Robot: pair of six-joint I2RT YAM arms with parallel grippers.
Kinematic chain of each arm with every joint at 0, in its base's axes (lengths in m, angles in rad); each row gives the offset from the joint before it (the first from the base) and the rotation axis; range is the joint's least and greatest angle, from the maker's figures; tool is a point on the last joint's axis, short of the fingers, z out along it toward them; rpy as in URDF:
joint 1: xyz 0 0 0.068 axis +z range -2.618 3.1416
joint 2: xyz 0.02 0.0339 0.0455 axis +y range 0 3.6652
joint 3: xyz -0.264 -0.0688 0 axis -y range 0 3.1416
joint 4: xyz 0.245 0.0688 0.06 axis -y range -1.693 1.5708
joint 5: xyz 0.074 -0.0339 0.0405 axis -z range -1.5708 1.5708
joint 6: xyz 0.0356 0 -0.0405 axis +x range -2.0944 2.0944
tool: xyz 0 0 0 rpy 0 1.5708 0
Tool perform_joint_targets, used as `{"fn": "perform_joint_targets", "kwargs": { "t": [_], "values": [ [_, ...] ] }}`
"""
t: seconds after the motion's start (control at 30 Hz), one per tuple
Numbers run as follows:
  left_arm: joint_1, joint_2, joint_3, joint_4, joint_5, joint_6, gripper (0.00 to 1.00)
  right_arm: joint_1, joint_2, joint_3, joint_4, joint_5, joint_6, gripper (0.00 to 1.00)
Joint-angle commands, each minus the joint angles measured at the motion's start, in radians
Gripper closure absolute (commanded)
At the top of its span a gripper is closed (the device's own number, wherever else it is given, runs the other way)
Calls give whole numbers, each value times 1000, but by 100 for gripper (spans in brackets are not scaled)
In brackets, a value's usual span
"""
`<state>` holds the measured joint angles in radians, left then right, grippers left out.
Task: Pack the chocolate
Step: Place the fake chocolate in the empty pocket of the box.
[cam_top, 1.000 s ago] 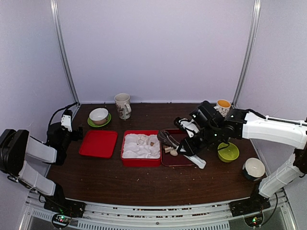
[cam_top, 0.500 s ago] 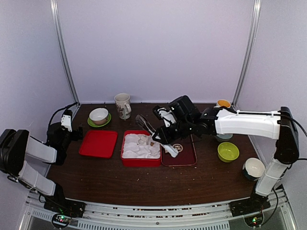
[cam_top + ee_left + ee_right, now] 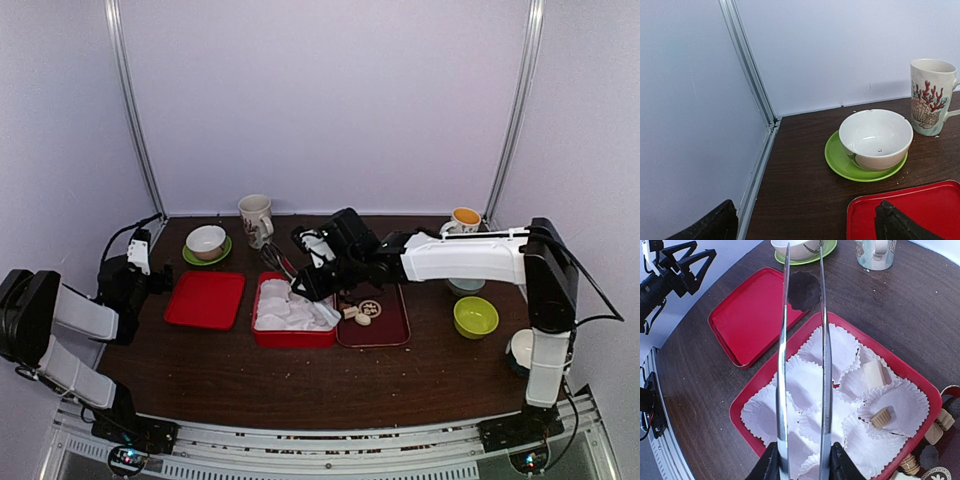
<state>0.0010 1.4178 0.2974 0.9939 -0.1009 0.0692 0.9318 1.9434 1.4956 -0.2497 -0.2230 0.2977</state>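
Two pieces of chocolate [image 3: 881, 416] sit in paper cups at the right end of the red box [image 3: 293, 340], with more on the tray [image 3: 392, 325] just beside. Above the box hang metal tongs [image 3: 824, 340], a dark round piece [image 3: 802, 290] seemingly pinched between their arms, clamped in the right gripper [image 3: 804, 462]. The left gripper [image 3: 805, 227] gapes wide beside the red lid [image 3: 920, 210].

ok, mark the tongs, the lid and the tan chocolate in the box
tongs [image 3: 825, 370], right wrist view, middle of the right blade.
lid [image 3: 752, 320], right wrist view, its flat red middle.
tan chocolate [image 3: 881, 417], right wrist view, centre of the piece.
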Motion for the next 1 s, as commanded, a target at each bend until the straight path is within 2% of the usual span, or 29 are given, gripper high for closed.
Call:
{"fn": "perform_joint_targets", "kwargs": {
  "t": [0.0, 0.5, 0.97],
  "values": [
    [10, 4, 14, 53, -4, -2, 2, 4, 61, 79, -1, 32, -1, 78],
    [9, 5, 15, 53, -5, -2, 2, 4, 155, 148, -125, 57, 9, 75],
    [9, 5, 14, 54, -5, -2, 2, 4, 193, 168, -132, 70, 19, 72]
  ]
}}
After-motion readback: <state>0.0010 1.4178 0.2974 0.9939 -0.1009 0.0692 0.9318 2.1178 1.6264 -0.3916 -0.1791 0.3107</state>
